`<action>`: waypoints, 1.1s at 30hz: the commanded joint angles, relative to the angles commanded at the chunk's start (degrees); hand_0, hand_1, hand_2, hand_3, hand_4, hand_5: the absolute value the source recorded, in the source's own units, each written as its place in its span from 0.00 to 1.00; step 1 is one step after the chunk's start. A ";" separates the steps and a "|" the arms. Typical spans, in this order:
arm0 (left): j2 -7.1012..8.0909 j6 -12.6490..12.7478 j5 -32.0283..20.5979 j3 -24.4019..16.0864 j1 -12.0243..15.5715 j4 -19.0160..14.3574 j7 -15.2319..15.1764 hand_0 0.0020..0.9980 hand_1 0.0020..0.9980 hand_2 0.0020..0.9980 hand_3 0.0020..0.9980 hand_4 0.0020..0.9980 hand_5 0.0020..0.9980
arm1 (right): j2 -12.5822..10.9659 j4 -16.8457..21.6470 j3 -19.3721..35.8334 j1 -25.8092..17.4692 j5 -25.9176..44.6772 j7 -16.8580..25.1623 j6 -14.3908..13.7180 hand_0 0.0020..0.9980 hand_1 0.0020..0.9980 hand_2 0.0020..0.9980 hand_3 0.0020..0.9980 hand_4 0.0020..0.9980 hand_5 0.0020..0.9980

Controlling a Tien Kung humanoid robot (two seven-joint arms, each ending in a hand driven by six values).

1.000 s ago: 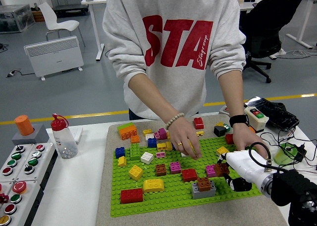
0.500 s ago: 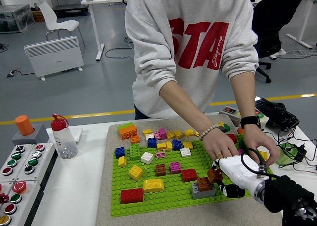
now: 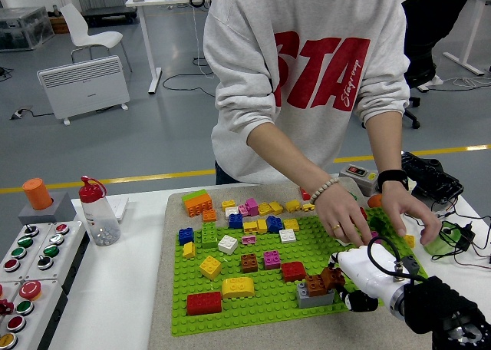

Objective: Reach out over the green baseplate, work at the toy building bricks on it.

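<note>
Two person's hands (image 3: 345, 218) crowding right hand (image 3: 345, 277), baseplate (image 3: 253, 308) right edge

Upper centre of the frame, the person's grey sweatshirt (image 3: 307, 66) bears large red letters "STA", cut off at the left by a fold and the arm. A small slanted script line beside the "A" is too small to read.

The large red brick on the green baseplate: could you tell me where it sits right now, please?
In the head view the large red brick sits at the green baseplate's near-left corner, just left of the yellow brick.
</note>
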 joint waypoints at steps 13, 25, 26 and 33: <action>-0.02 -0.03 0.05 0.00 -0.01 0.00 0.04 0.65 0.69 0.67 0.56 0.28 1.00 | -0.29 -1.03 -2.99 1.65 -1.66 0.00 -0.12 0.48 0.58 0.68 0.53 0.45 0.31; -0.03 -0.03 0.01 0.10 0.16 0.00 0.09 0.65 0.69 0.67 0.56 0.28 1.00 | 0.15 -3.09 -4.73 2.55 -1.81 0.00 0.03 0.47 0.58 0.68 0.53 0.45 0.33; -0.03 -0.03 0.01 0.08 0.20 0.00 0.11 0.65 0.69 0.67 0.56 0.28 1.00 | 0.16 -3.20 -4.80 2.59 -1.83 0.00 0.04 0.47 0.58 0.68 0.53 0.45 0.33; -0.08 -0.04 0.19 -0.03 0.51 0.00 0.17 0.66 0.69 0.67 0.57 0.28 1.00 | 0.19 -3.75 -4.89 2.58 -1.80 0.00 0.10 0.47 0.58 0.68 0.53 0.46 0.33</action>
